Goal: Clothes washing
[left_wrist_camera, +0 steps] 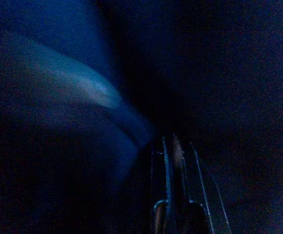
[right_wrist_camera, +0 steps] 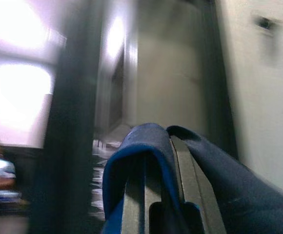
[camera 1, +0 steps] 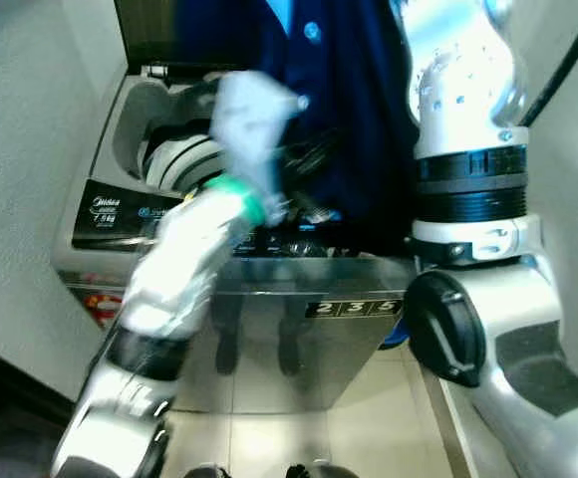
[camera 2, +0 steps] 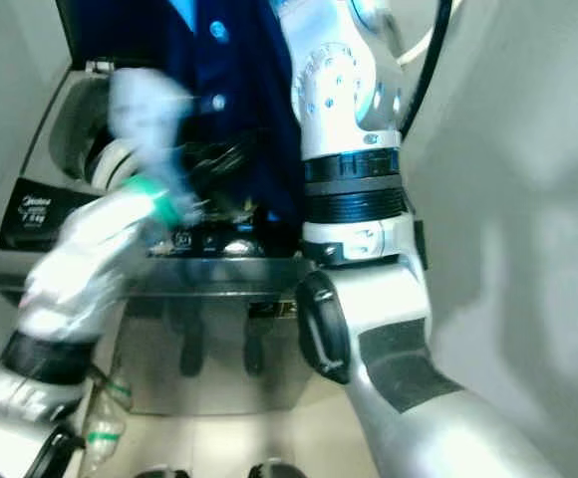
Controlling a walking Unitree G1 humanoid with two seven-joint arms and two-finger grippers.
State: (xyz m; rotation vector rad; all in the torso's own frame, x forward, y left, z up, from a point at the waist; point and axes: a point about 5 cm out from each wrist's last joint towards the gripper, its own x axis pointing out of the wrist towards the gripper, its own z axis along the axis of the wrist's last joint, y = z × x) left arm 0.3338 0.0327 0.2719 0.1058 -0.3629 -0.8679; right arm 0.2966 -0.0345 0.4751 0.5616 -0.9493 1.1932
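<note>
Pale walls close in on both sides of the head views, with light floor tiles along the bottom edge. At upper left of the left eye view stands a top-loading washer (camera 1: 120, 214) with its lid up, the white rim of the drum showing in the opening and a dark control panel along its front edge; below it, at centre frame, is a shiny metal front with small numerals. A dark blue garment (camera 1: 344, 119) with a lighter blue collar and round buttons hangs from the top centre of the frame down over the washer's opening. The right arm (camera 1: 468, 149) rises at the right of the frame and runs out of the top edge. In the right wrist view the right gripper (right_wrist_camera: 158, 161) has its two fingers pressed together on a fold of the blue cloth, which wraps over the fingertips. The left arm (camera 1: 184, 269), blurred, slants from lower left up toward frame centre, a green band at its wrist, ending against the garment just above the washer's front edge. The left wrist view is very dark; the left gripper (left_wrist_camera: 173, 161) faces blue cloth, its fingers lying close together, and whether they pinch any cloth cannot be told.
</note>
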